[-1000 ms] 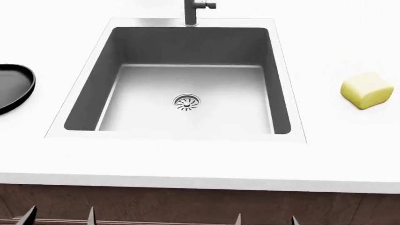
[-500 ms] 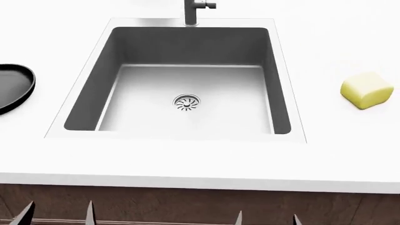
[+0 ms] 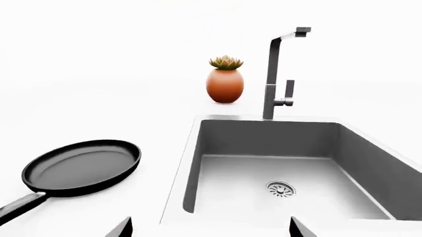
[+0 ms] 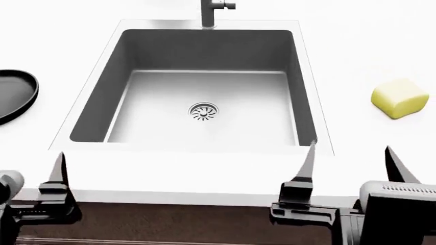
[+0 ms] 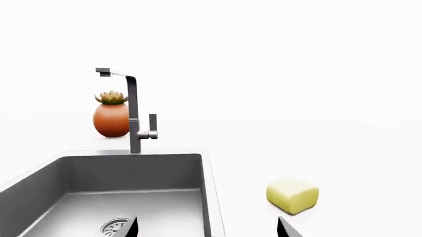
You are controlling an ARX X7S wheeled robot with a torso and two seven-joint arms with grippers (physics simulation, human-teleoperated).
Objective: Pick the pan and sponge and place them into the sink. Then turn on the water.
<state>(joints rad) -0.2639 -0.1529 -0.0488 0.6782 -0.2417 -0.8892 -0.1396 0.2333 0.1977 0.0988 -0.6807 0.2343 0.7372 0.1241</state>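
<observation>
The black pan (image 4: 14, 97) lies on the white counter left of the sink (image 4: 95, 97), its handle toward the front in the left wrist view (image 3: 82, 168). On the counter right of the sink rests the pale yellow sponge (image 4: 400, 97), also seen in the right wrist view (image 5: 292, 195). My left gripper (image 3: 211, 228) is open at the counter's front left, one fingertip (image 4: 58, 166) showing in the head view. My right gripper (image 4: 350, 164) is open near the sink's front right corner, short of the sponge. Neither holds anything. No water runs from the faucet (image 4: 208, 13).
An orange round pot with a small green plant (image 3: 225, 84) stands on the counter behind the sink, left of the faucet (image 3: 274, 84). The drain (image 4: 203, 111) sits mid-floor in the sink. Brown cabinet fronts (image 4: 170, 224) run below the counter edge.
Both grippers have risen from below the counter's front edge into the head view and now reach over the front of the counter. The pan and sponge have not moved.
</observation>
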